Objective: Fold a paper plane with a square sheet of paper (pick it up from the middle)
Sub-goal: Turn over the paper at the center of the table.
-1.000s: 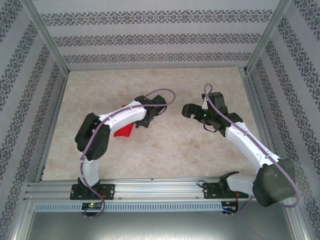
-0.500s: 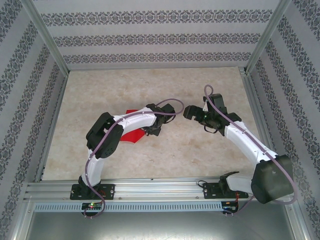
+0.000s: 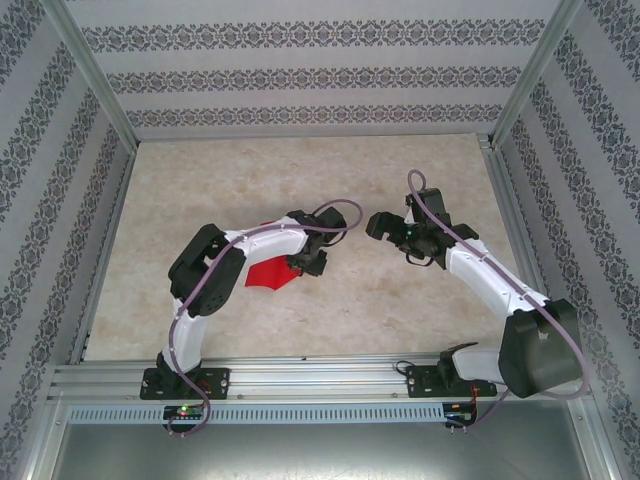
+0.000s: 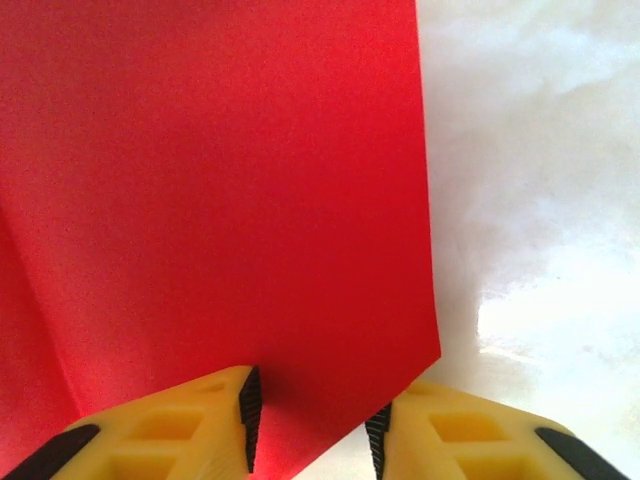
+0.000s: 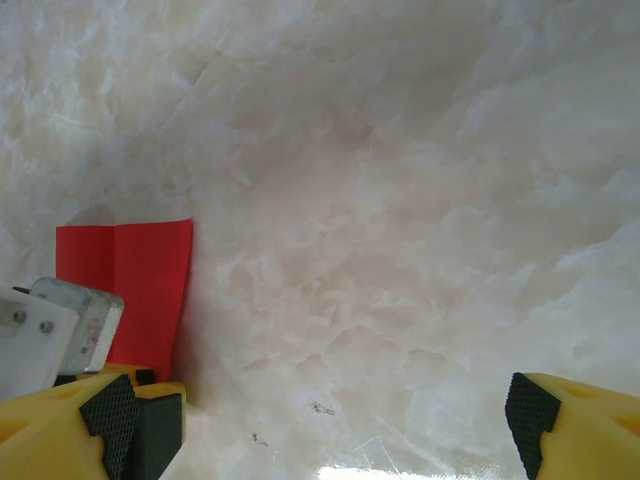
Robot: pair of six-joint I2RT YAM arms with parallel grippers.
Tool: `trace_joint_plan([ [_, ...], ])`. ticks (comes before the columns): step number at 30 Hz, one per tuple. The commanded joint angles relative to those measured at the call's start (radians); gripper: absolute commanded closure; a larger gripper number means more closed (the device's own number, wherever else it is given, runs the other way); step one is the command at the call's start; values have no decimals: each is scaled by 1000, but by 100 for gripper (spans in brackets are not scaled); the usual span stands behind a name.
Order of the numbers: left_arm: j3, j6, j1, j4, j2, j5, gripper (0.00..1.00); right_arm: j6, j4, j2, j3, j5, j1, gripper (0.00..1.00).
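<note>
The square sheet of paper (image 3: 266,276), bright red and matte, lies left of middle on the pale marbled table (image 3: 300,170). The left arm hides most of it, so I can't make out its outline. A sharp crease runs down it. The left gripper (image 4: 312,432) stands partly open astride one corner, clamping nothing. The right gripper (image 5: 330,430) gapes wide and empty.

I see the square sheet of paper (image 4: 220,200) matt and faintly grainy; the marbled stone-look surface (image 5: 400,200) is smooth with glossy glare.
</note>
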Motion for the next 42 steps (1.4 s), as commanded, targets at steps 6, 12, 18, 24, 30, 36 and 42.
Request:
trace_joint_plan([
  [6, -146, -42, 67, 269, -73, 368, 40, 42, 36, 55, -9, -70, -4, 5],
  [12, -220, -80, 103, 350, -104, 438, 41, 68, 79, 141, 20, -119, 38, 16],
  [18, -254, -102, 116, 362, -118, 433, 62, 130, 159, 287, 85, -166, 137, 44],
  [24, -258, -112, 116, 364, -144, 442, 70, 190, 215, 418, 141, -180, 211, 64],
  [30, -222, -120, 116, 356, -228, 485, 68, 211, 268, 493, 160, -259, 219, 78],
  [36, -179, -127, 119, 311, -326, 478, 66, 201, 249, 566, 193, -303, 220, 85],
  [42, -169, -147, 156, 282, -476, 417, 54, 162, 171, 557, 208, -276, 204, 85],
])
